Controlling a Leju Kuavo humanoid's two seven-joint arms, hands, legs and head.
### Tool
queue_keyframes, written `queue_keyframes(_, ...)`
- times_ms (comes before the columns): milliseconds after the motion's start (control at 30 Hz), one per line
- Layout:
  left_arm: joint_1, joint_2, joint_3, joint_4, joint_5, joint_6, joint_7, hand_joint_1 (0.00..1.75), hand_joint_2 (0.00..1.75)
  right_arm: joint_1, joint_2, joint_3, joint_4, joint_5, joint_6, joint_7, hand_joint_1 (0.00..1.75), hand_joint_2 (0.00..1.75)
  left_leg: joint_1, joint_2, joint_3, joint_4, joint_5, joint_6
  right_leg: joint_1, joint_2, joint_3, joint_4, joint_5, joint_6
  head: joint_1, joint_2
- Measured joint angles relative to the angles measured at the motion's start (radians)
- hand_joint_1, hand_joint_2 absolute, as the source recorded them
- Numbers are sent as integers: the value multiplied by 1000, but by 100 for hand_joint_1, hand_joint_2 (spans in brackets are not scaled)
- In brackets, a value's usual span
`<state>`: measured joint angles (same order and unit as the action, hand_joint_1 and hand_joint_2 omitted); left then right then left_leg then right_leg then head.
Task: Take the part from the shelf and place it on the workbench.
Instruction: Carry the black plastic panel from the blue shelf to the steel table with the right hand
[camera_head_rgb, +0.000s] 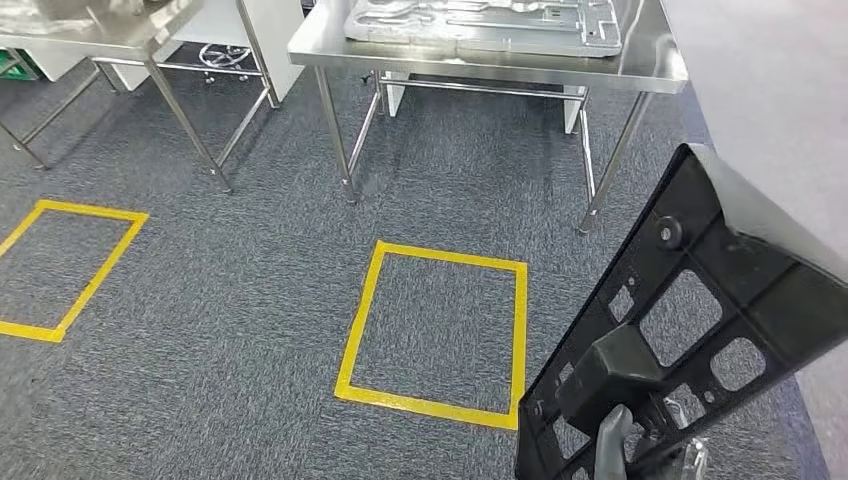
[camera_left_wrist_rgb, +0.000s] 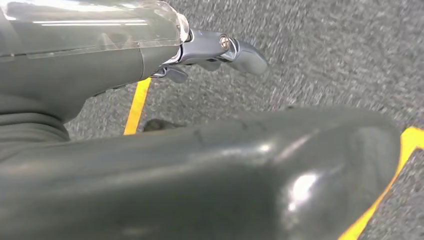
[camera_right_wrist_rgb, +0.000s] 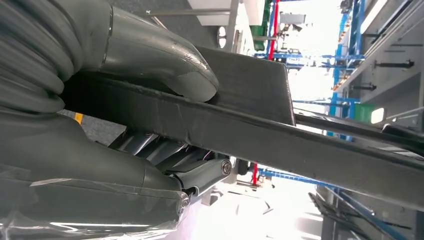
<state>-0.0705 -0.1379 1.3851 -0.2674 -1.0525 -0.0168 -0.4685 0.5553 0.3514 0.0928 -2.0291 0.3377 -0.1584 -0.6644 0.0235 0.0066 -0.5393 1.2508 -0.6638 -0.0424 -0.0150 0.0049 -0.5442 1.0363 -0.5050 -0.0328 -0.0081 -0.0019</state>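
The part (camera_head_rgb: 690, 300) is a flat black plastic frame with several cut-out openings, standing tilted at the lower right of the head view. My right hand (camera_head_rgb: 612, 445) grips its lower end. In the right wrist view the thumb (camera_right_wrist_rgb: 165, 65) lies on one side of the part's black bar (camera_right_wrist_rgb: 280, 140) and the fingers (camera_right_wrist_rgb: 165, 155) curl around the other. A steel workbench (camera_head_rgb: 500, 62) stands ahead at the top centre. My left hand (camera_left_wrist_rgb: 220, 47) hangs over the carpet and holds nothing, its fingers apart from the thumb.
A silver-grey pressed panel (camera_head_rgb: 480, 20) lies on the workbench. A second steel table (camera_head_rgb: 90, 40) stands at the top left. Two yellow taped squares (camera_head_rgb: 435, 330) (camera_head_rgb: 60, 270) mark the grey carpet. A pale grey floor lies at the right.
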Motion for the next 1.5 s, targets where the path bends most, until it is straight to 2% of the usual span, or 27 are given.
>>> queue_keyframes(67,6,0,0,0,-1,0,1,0,0,0,-1,0,0,-11,4,3,175,175,0,0,-62,34,-30,-1,0,18,19,0,-16,3,0,0)
queue_keyframes(100,9,0,0,0,-1,0,2,0,0,0,-1,0,0,-16,7,3,175,175,0,-1,-72,6,-14,1,0,24,32,0,-26,5,0,0)
queue_keyframes(167,14,1,0,0,-1,-1,3,0,0,-1,-1,1,0,-21,6,3,175,175,0,-3,-66,-105,90,9,-2,35,56,0,-45,9,0,0)
queue_keyframes(233,12,2,0,0,-1,-1,3,0,0,0,-2,1,-1,-21,-1,2,175,175,-6,-3,-60,-179,163,20,-1,43,70,-2,-62,20,-2,0)
queue_keyframes(300,9,2,0,0,-1,0,4,0,0,2,-3,3,-4,-17,-7,1,175,175,-10,-4,-54,-197,164,32,1,47,83,3,-65,39,-3,0)
queue_keyframes(367,8,2,0,0,-1,0,5,0,0,1,-4,5,-7,-14,-10,0,175,175,-8,-8,-29,-211,168,49,1,35,88,26,-61,54,-2,0)
queue_keyframes(433,7,2,0,0,-1,0,5,0,0,-2,-5,5,-10,-13,-11,-1,175,175,-7,-10,-4,-218,163,61,0,15,47,102,-77,61,0,0)
queue_keyframes(500,9,2,0,0,-1,0,5,0,0,-3,-5,6,-11,-12,-13,-1,175,175,-7,-10,10,-219,149,65,1,5,-41,216,-123,64,2,0)
queue_keyframes(567,12,2,0,0,-1,0,6,0,0,-2,-6,6,-11,-10,-18,1,175,175,-7,-11,29,-219,129,65,1,4,-114,270,-161,64,2,0)
queue_keyframes(600,13,2,0,0,-1,0,7,0,0,-1,-6,6,-11,-9,-22,4,175,175,-7,-12,43,-219,118,64,1,3,-131,256,-158,61,2,0)
queue_keyframes(633,14,1,0,0,-1,0,8,0,0,-1,-6,6,-11,-7,-26,10,175,175,-7,-13,59,-219,105,63,1,2,-136,215,-130,59,2,0)
queue_keyframes(700,15,0,0,0,-1,0,9,0,0,0,-7,5,-10,-7,-34,28,175,175,-8,-13,89,-220,77,57,7,-3,-131,110,-16,51,2,0)
queue_keyframes(767,13,0,1,0,-3,0,10,0,0,1,-7,3,-7,-9,-38,46,175,175,-11,-13,116,-228,54,45,15,-5,-124,58,54,41,3,0)
queue_keyframes(833,8,0,1,0,-5,0,11,0,0,1,-7,-1,-4,-12,-39,54,175,175,-14,-12,130,-222,62,30,14,-2,-103,47,41,29,4,0)
queue_keyframes(900,5,1,1,0,-6,0,12,0,0,2,-7,-4,-2,-14,-37,54,175,175,-14,-12,102,-151,95,21,9,-1,-64,22,27,15,2,0)
queue_keyframes(967,4,2,1,0,-6,0,12,0,0,3,-6,-6,1,-14,-37,53,175,175,-13,-12,23,-37,94,16,7,-2,-23,1,9,6,-1,0)
queue_keyframes(1033,7,2,1,0,-6,0,13,0,0,3,-6,-7,5,-14,-37,52,175,175,-12,-12,-64,38,30,13,7,2,10,-6,-14,3,-3,0)
queue_keyframes(1100,12,2,1,0,-6,0,15,0,0,3,-6,-8,8,-14,-37,52,175,175,-13,-12,-118,32,-22,14,7,8,45,-7,-43,4,-4,0)
queue_keyframes(1133,15,2,1,0,-6,0,15,0,0,3,-5,-9,9,-14,-37,51,175,175,-13,-12,-130,-3,-10,18,8,10,65,-7,-58,5,-4,0)
queue_keyframes(1167,17,2,1,0,-6,0,15,0,0,3,-5,-9,10,-14,-37,51,175,175,-15,-12,-136,-53,38,23,9,11,84,-8,-75,6,-4,0)
queue_keyframes(1233,22,5,1,0,-6,0,16,0,0,3,-4,-11,13,-14,-37,51,175,175,-22,-12,-135,-133,166,37,11,15,118,-7,-108,14,-2,0)
queue_keyframes(1267,22,6,1,0,-6,0,17,0,0,3,-4,-12,14,-14,-37,51,175,175,-26,-13,-131,-151,209,43,11,17,131,-11,-120,20,-2,0)
queue_keyframes(1300,22,6,1,0,-5,0,17,0,0,3,-3,-13,16,-14,-37,50,175,175,-29,-13,-123,-157,221,50,11,18,143,-11,-125,27,-2,0)
queue_keyframes(1367,15,6,1,0,-5,0,18,0,0,0,-2,-14,16,-14,-37,50,175,175,-28,-14,-95,-176,208,64,9,16,143,18,-105,41,-3,0)
queue_keyframes(1433,10,7,1,0,-5,0,17,0,0,-3,-2,-15,16,-13,-37,50,175,175,-23,-16,-55,-208,198,76,7,9,89,117,-72,52,-2,0)
queue_keyframes(1467,10,7,1,0,-6,0,17,0,0,-4,-2,-16,16,-13,-37,49,175,175,-21,-15,-35,-223,192,80,5,6,46,175,-73,56,-1,0)
queue_keyframes(1500,11,8,1,0,-5,0,17,0,0,-4,-2,-16,17,-13,-37,49,175,175,-21,-15,-16,-235,184,82,3,5,-1,223,-94,59,-1,0)
